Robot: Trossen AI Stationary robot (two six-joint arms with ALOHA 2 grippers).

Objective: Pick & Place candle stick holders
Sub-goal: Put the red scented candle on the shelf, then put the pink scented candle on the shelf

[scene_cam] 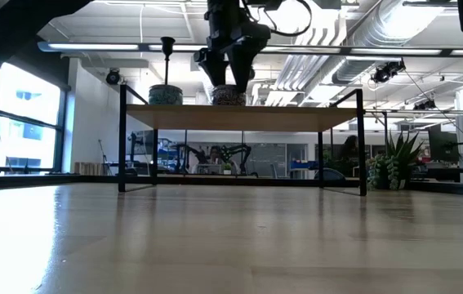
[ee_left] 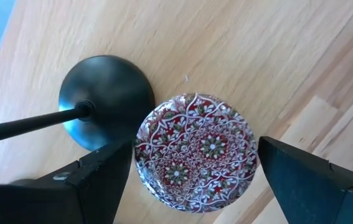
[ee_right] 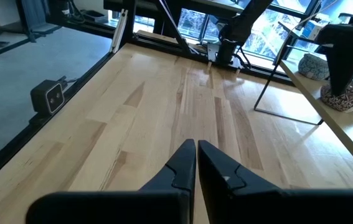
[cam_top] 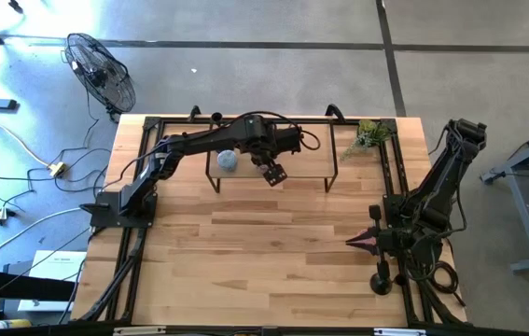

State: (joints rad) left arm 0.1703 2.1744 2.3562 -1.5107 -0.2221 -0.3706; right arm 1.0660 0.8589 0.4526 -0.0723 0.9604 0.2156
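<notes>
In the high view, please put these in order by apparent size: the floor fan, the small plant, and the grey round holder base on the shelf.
1. floor fan, largest, although it stands lower, farther from the camera.
2. small plant.
3. grey holder base, smallest.

No lettering, labels, brands or numbers readable anywhere from my cameras. The patterned dome [ee_left: 195,149] under my left pincer carries floral ornament only, no words.

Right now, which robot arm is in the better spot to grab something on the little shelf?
The left arm, probably. Its left gripper hangs open over the shelf, fingers either side of a patterned round thing beside a black candle holder. The right gripper waits shut, raised above the table near its right edge.
</notes>
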